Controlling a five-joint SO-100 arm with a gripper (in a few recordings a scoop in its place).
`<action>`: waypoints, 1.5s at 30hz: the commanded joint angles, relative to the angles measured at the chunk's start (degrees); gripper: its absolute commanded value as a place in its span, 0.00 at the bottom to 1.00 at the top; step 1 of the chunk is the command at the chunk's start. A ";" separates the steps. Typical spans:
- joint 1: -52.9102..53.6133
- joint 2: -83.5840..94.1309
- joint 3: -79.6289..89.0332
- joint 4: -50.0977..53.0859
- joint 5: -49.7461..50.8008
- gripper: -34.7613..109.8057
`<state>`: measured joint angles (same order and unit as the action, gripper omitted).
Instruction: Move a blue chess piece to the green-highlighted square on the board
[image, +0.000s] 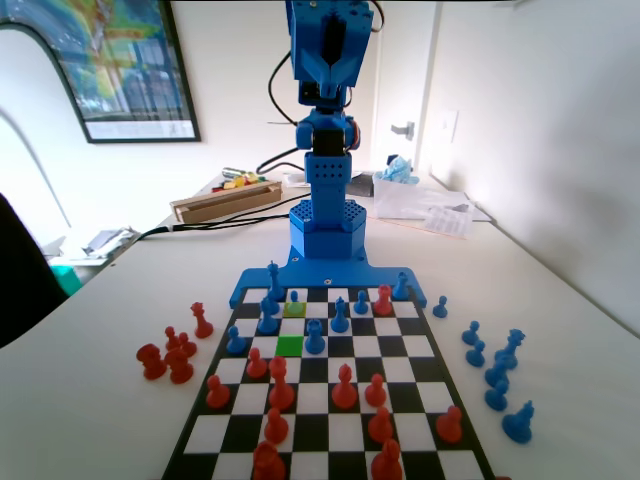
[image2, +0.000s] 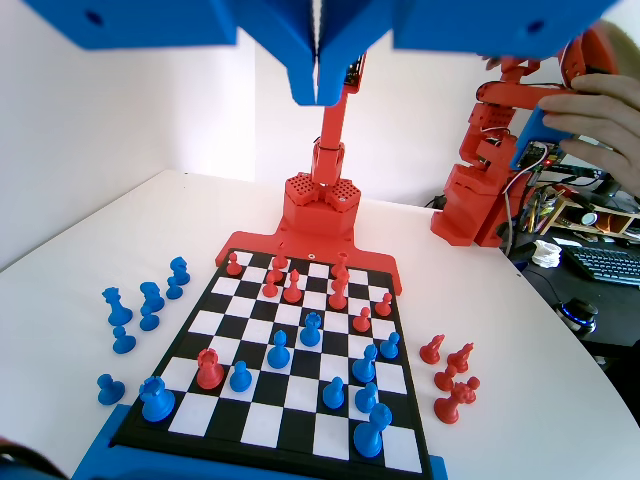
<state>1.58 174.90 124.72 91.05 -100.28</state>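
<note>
The gripper (image2: 318, 95) hangs high above the board (image: 421, 345), jaws pressed together and empty. The blue pawn (image: 293, 297) stands on the olive square, at twelve o'clock from the green-highlighted square (image: 289, 346). It should open before descending squarely over the pawn's head.

We see the board (image: 330, 400) lying flat on the table (image: 560, 300), with the arm (image: 327, 150) standing at its far end in the fixed view. The green square (image: 290, 346) lies near that far end, left of the middle. A pawn (image: 293, 297) stands two squares behind it. More pieces sit off the board on both sides.
</note>
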 joint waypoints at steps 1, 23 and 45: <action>0.53 0.18 0.26 -0.97 -0.70 0.25; -1.23 0.00 -0.18 -1.05 -1.23 0.25; 3.16 -28.13 -19.51 9.67 -33.13 0.25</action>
<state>1.14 150.21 108.63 98.70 -125.95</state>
